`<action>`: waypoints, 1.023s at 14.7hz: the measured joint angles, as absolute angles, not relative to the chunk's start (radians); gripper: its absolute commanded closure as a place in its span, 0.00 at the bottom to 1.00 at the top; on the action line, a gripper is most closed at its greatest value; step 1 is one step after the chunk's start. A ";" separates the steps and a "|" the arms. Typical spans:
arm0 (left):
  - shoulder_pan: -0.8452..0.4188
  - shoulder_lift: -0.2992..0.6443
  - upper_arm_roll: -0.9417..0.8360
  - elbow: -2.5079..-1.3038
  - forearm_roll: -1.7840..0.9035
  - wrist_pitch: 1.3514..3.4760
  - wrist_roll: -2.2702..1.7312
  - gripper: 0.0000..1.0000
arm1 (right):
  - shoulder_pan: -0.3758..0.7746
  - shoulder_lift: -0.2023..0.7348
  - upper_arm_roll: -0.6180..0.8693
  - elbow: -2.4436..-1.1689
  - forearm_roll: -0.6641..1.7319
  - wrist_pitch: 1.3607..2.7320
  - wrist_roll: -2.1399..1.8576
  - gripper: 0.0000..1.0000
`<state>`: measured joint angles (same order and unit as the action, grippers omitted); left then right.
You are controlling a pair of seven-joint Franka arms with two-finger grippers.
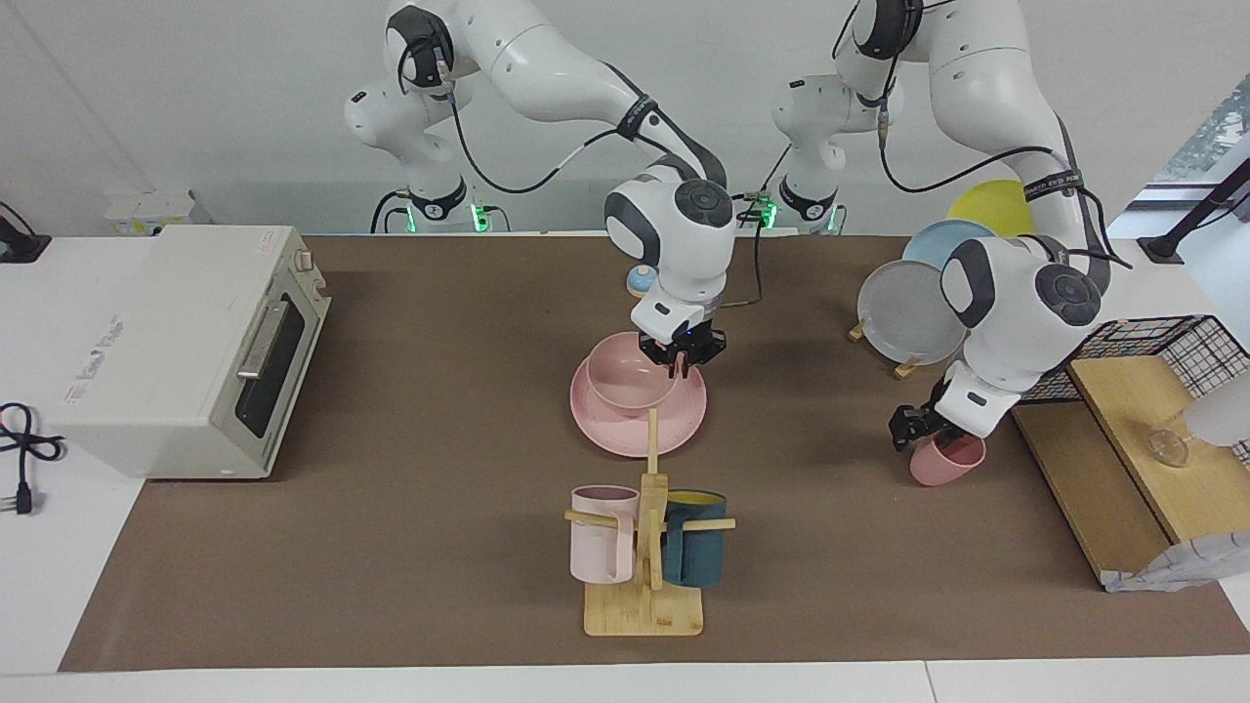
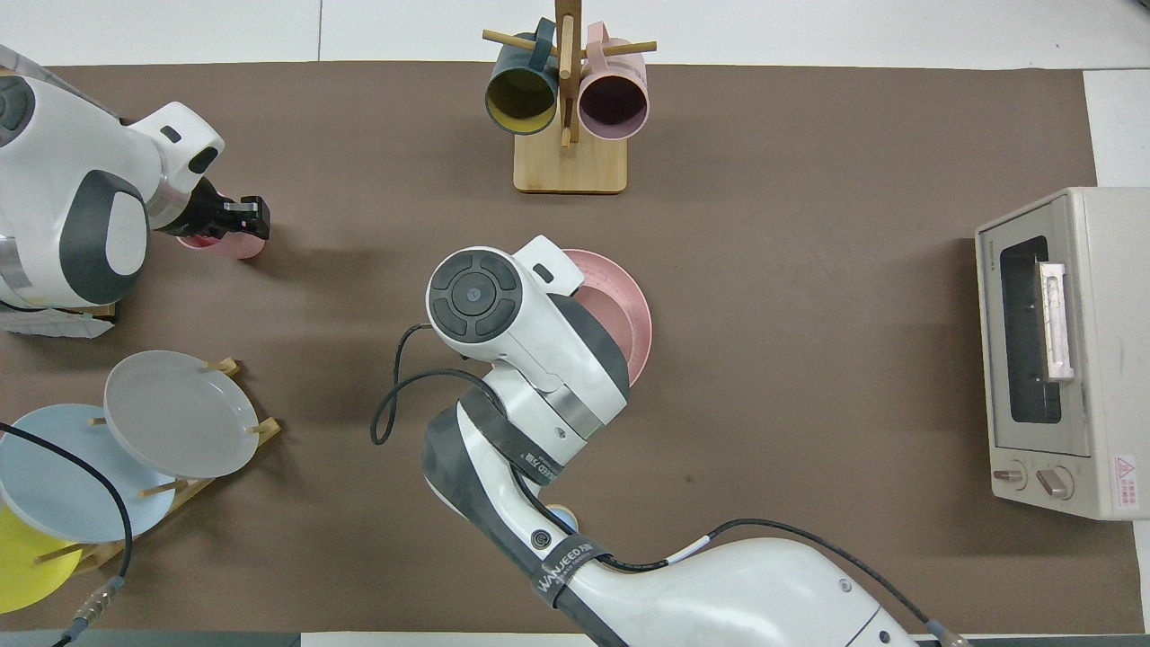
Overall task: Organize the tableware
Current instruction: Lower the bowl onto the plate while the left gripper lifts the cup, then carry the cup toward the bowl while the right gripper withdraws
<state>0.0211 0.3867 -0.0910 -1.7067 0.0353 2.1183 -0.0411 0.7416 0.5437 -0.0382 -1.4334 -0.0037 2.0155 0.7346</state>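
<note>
The pink bowl [image 1: 625, 386] sits in the wide pink plate [image 1: 625, 434] at the table's middle. My right gripper [image 1: 682, 359] is down at the bowl's rim, on the rim's part nearest the left arm's end. In the overhead view its own wrist hides it and the bowl, leaving only an edge of the plate [image 2: 633, 314] showing. Toward the left arm's end, the small pink cup [image 1: 952, 461] stands upright on the mat. My left gripper [image 1: 913, 430] is closing on its rim. From above, the left gripper [image 2: 243, 216] covers part of the cup [image 2: 220, 244].
A wooden mug rack [image 1: 645, 605] with a pale pink mug [image 1: 604, 547] and a teal mug [image 1: 695, 552] stands farther from the robots than the plate. A toaster oven [image 1: 186, 351] fills the right arm's end. A plate rack [image 1: 913, 312], a wooden shelf [image 1: 1143, 459] and a wire basket [image 1: 1172, 342] crowd the left arm's end.
</note>
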 measured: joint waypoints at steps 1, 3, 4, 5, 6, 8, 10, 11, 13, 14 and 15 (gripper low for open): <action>0.021 0.387 -0.091 -1.706 0.039 2.120 -0.041 1.00 | 0.735 0.536 -0.043 -1.424 -0.004 1.998 0.719 0.27; 0.021 0.387 -0.091 -1.696 0.040 2.121 -0.041 1.00 | 0.696 0.497 -0.053 -1.413 -0.004 1.932 0.656 0.13; 0.021 0.387 -0.091 -1.689 0.040 2.120 -0.041 1.00 | 0.665 0.470 -0.057 -1.412 -0.004 1.889 0.617 0.13; 0.021 0.387 -0.091 -1.679 0.040 2.112 -0.041 1.00 | 0.630 0.440 -0.062 -1.412 -0.004 1.846 0.575 0.04; 0.021 0.386 -0.091 -1.661 0.040 2.090 -0.041 1.00 | 0.594 0.409 -0.066 -1.413 -0.004 1.806 0.533 0.00; 0.020 0.385 -0.096 -1.591 0.040 1.991 -0.042 1.00 | 0.539 0.345 -0.088 -1.414 -0.004 1.727 0.458 0.00; 0.009 0.381 -0.108 -1.489 0.035 1.839 -0.077 1.00 | 0.529 0.280 -0.168 -1.414 -0.004 1.645 0.344 0.00; -0.009 0.380 -0.113 -1.440 0.031 1.773 -0.116 1.00 | 0.528 0.252 -0.213 -1.415 -0.004 1.607 0.280 0.00; -0.077 0.377 -0.119 -1.350 0.022 1.670 -0.234 1.00 | 0.526 0.206 -0.301 -1.417 -0.004 1.544 0.158 0.00; -0.121 0.377 -0.121 -1.315 0.017 1.636 -0.305 1.00 | 0.524 0.191 -0.339 -1.418 -0.004 1.527 0.107 0.00; -0.168 0.378 -0.123 -1.288 0.010 1.609 -0.379 1.00 | 0.520 0.181 -0.369 -1.421 -0.003 1.517 0.063 0.00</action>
<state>-0.1685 0.3782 -0.1225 -1.2876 0.0104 1.6093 -0.3795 0.5195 0.1809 -0.3691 -1.4215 -0.0035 1.5171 0.0627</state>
